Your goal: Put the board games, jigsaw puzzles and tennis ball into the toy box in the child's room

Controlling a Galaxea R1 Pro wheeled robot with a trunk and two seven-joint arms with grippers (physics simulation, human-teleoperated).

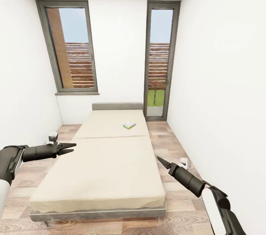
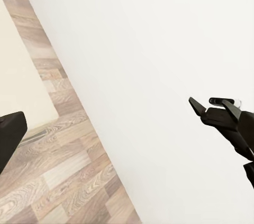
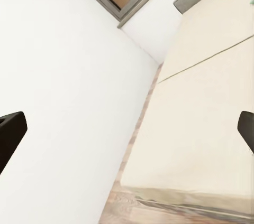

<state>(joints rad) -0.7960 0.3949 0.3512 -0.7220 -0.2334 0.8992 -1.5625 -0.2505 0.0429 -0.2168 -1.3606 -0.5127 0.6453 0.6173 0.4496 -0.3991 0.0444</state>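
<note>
The beige bed [image 1: 107, 168] fills the middle of the child's room, its grey headboard [image 1: 117, 106] against the far wall. Small flat colourful board games [image 1: 129, 125] lie on the mattress near the headboard, right of centre; I cannot tell them apart. My left gripper [image 1: 72, 148] hovers open over the bed's left edge, far short of the games. My right gripper [image 1: 159, 159] is open beside the bed's right edge; the right wrist view has one finger [image 3: 10, 134] at each side and mattress [image 3: 201, 129] between. The table, toy box, jigsaw puzzles and tennis ball are out of view.
White walls close in on both sides. Narrow strips of wood floor [image 1: 173, 142] run along each side of the bed. The small white objects at the left [image 1: 53, 137] and the right [image 1: 183, 162] are the cameras on my wrists. Two tall grey-framed windows [image 1: 72, 46] are in the far wall.
</note>
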